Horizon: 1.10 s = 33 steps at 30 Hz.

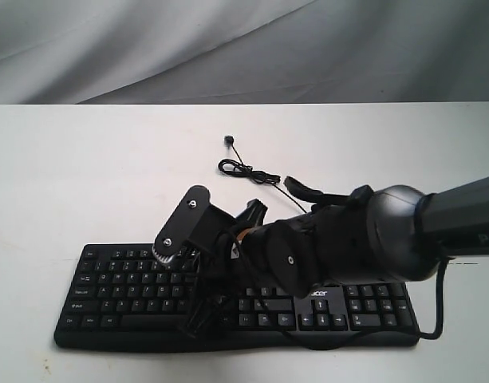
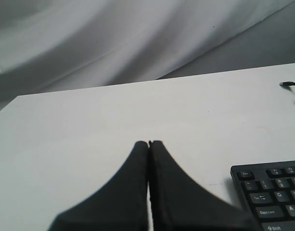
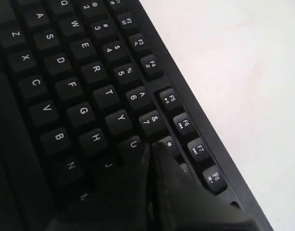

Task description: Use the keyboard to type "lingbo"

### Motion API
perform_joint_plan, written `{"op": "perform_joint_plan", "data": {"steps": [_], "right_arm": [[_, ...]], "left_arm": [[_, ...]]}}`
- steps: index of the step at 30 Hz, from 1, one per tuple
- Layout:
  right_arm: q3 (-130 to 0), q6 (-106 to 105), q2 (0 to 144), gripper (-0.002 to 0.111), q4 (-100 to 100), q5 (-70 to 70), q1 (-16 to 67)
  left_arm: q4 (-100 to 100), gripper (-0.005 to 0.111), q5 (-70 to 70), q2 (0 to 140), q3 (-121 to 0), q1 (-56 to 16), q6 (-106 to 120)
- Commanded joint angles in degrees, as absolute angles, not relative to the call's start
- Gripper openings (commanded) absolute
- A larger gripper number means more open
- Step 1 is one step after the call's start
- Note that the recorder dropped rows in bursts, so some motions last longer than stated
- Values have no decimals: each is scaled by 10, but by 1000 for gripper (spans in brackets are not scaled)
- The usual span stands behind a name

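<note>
The black keyboard (image 1: pixel 348 307) lies along the near side of the white table, number pad at the right. My right arm reaches across it from the right. Its gripper (image 1: pixel 195 323) is shut and empty, fingers pointing down over the letter keys. In the right wrist view the closed tips (image 3: pixel 152 144) sit just over the keyboard (image 3: pixel 80 86), between the U key (image 3: pixel 133 143) and the 8 key (image 3: pixel 169 143); I cannot tell whether a key is pressed. My left gripper (image 2: pixel 148 143) is shut and empty above bare table, left of the keyboard's Esc corner (image 2: pixel 246 174).
The keyboard's thin black cable (image 1: pixel 248 171) coils on the table behind it and ends in a USB plug (image 1: pixel 227 141), also seen in the left wrist view (image 2: pixel 285 84). A grey cloth backdrop (image 1: pixel 228 48) hangs beyond the table's far edge.
</note>
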<state>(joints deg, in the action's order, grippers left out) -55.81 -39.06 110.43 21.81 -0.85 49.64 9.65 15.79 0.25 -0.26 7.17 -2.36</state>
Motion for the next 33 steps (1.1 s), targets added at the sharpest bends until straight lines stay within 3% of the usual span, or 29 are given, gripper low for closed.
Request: {"op": "perform_joint_plan", "data": {"steps": [1, 33], "right_arm": [[-561, -394, 1122, 0, 210, -15, 491], [-561, -394, 1104, 0, 203, -15, 491]], "left_arm": [[95, 0, 152, 0, 0, 67, -26], [95, 0, 152, 0, 0, 67, -26]]}}
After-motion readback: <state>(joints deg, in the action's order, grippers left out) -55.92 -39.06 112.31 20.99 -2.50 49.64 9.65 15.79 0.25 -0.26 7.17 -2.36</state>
